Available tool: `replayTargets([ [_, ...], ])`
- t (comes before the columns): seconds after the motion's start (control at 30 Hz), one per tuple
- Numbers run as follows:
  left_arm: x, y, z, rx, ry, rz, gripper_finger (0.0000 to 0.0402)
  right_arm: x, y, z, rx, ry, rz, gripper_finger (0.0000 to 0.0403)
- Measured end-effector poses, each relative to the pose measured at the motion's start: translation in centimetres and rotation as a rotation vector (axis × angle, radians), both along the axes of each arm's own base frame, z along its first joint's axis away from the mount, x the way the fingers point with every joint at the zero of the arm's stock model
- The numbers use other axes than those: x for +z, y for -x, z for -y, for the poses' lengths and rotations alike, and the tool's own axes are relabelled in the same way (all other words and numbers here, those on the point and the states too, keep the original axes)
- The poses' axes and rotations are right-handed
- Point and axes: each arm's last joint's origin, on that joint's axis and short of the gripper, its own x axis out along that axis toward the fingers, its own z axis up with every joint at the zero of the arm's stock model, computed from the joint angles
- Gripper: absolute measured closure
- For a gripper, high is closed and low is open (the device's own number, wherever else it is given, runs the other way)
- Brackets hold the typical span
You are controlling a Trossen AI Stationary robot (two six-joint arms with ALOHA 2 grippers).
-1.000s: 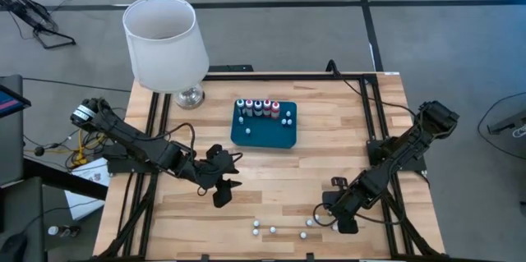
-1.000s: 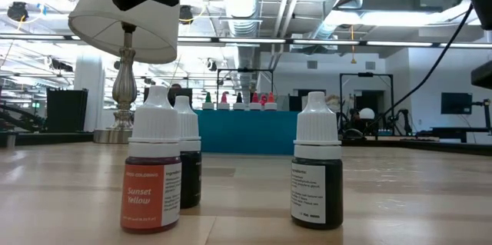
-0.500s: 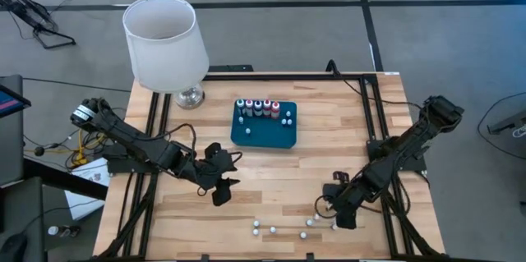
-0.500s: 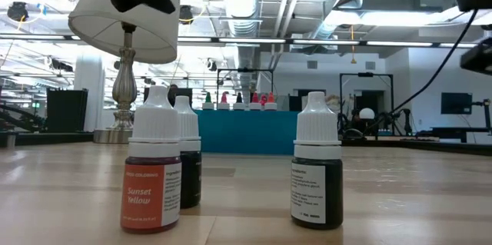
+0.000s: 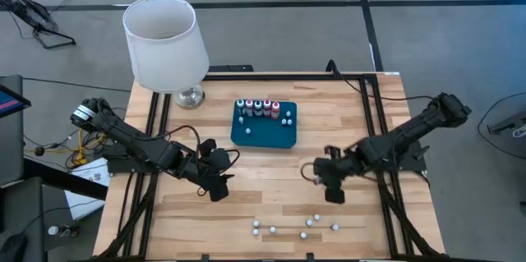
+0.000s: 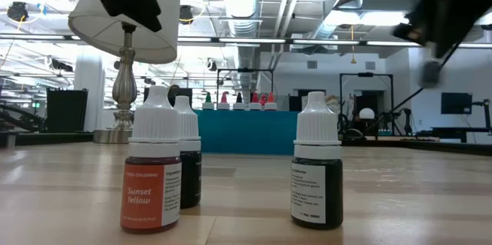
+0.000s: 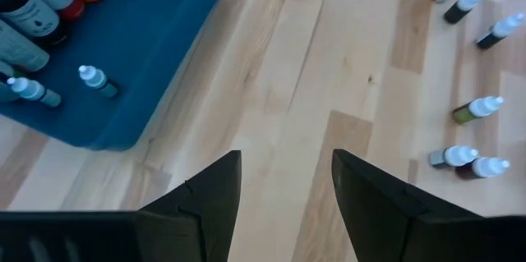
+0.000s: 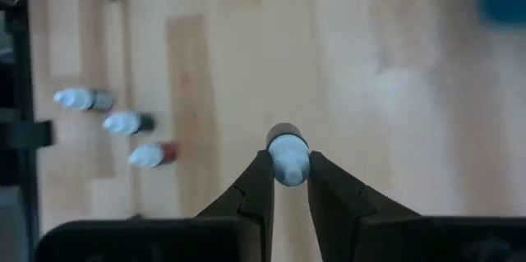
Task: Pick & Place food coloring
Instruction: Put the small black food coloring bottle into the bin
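Observation:
Several tiny white-capped food coloring bottles (image 5: 302,234) lie or stand near the table's front edge, and three show close up in the low view (image 6: 152,170). More bottles (image 5: 258,108) stand in the dark teal tray (image 5: 263,135). My right gripper (image 5: 326,186) is shut on one small bottle (image 8: 287,160), between the tray and the front bottles. My left gripper (image 5: 219,186) is open and empty, left of centre, with its fingers (image 7: 222,192) over bare wood beside the tray (image 7: 123,89). My right gripper pinches the small bottle by its white cap (image 8: 288,167) between its two fingertips (image 8: 258,181). The dark body (image 8: 283,133) shows just past the cap. The fingers come from above, slanting down. The bottle is lifted clear of the table.
A white-shaded lamp (image 5: 162,42) stands at the table's far left corner. Black frame rails (image 5: 371,106) run along both sides of the table. Bare wood (image 5: 271,180) lies between the tray and the front bottles.
My right gripper has risen from the front row of bottles. It has moved toward the far edge and a little left, toward the tray, carrying one small bottle clear of the table. The bottles it had covered now show.

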Motion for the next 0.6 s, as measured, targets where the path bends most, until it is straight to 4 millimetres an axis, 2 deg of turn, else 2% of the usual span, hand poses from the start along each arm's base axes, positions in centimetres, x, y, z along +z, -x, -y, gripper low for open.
replayTargets([
  [0.3, -0.1, 0.1, -0.1, 0.007, -0.006, -0.013, 0.0219, 4.8, -2.9, 6.3, -0.012, 0.111, 0.081, 0.0351],
  [0.6, 0.0, 0.1, -0.2, 0.057, -0.003, 0.007, 0.0219, 7.1, -4.2, 12.0, -0.023, 0.188, 0.142, 0.0351],
])
